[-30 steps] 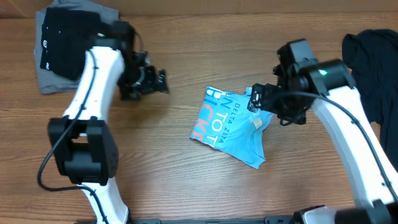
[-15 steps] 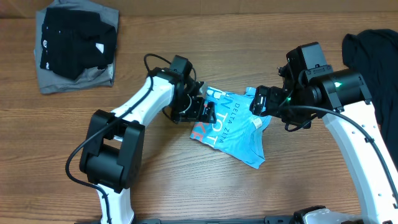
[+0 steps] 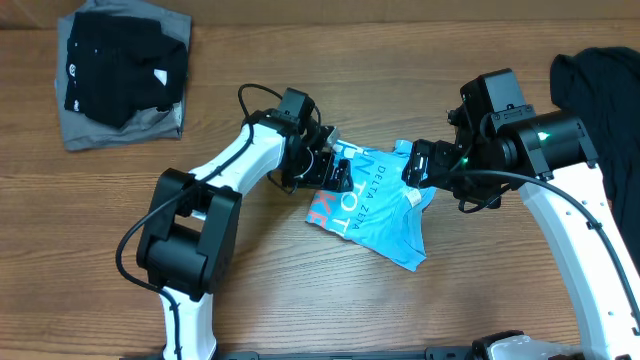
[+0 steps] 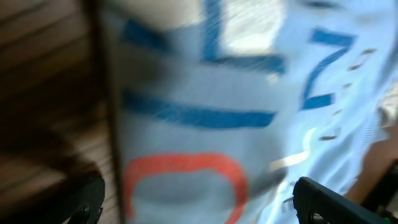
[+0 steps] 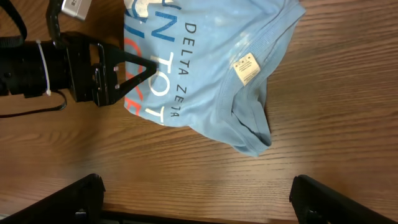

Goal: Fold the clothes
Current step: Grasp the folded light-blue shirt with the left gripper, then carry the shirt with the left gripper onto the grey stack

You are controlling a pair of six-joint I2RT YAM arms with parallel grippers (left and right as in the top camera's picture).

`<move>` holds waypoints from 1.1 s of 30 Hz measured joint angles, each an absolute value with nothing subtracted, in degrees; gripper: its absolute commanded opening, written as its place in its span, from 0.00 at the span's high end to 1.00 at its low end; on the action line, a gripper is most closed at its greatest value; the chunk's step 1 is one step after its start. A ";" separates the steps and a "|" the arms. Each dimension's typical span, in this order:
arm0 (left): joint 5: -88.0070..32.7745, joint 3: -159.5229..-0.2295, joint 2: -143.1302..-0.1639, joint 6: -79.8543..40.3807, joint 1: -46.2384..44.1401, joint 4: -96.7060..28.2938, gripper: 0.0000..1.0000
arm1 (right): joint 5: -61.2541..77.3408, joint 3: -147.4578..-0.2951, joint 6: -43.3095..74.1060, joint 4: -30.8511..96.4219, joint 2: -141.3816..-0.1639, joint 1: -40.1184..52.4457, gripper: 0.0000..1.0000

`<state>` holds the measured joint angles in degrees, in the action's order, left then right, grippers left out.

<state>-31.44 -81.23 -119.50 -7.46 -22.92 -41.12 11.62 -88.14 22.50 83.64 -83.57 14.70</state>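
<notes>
A light-blue T-shirt (image 3: 372, 205) lies folded in the middle of the wooden table (image 3: 300, 290), between the two arms, with its printed side up. White lettering runs across the chest and pink-red letters sit at the edge nearest the left arm. The neck opening faces the right arm, and a small cream label (image 5: 246, 68) shows just inside the collar. The left gripper (image 3: 336, 174) is at the shirt's left edge, right over the print. Its jaws stand wide apart, and in the blurred left wrist view the blue cloth fills the space between the two dark fingertips (image 4: 84, 199). Whether a finger touches the cloth cannot be told. The right gripper (image 3: 416, 164) hangs above the collar side of the shirt with its jaws also spread wide. In the right wrist view its fingertips (image 5: 317, 193) sit at the lower corners, only bare wood lies between them, and the shirt is clear of them. At the far left corner of the table a black garment (image 3: 120, 60) lies folded on top of a grey one (image 3: 110, 132). At the right edge a dark garment (image 3: 600, 110) lies in a loose heap, well apart from the shirt.
</notes>
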 measured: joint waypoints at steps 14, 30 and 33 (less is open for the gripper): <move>-36.82 -81.30 -123.42 -6.87 -23.24 -38.98 0.94 | 11.46 -88.14 22.46 83.85 -83.57 14.70 0.00; -2.74 -97.51 -124.53 -2.31 -16.64 -51.07 0.96 | 7.81 -88.14 22.48 84.51 -83.57 14.70 0.00; 1.39 -101.93 -124.79 -1.26 -11.66 -50.33 0.96 | 7.09 -88.14 22.48 84.49 -83.57 14.72 0.00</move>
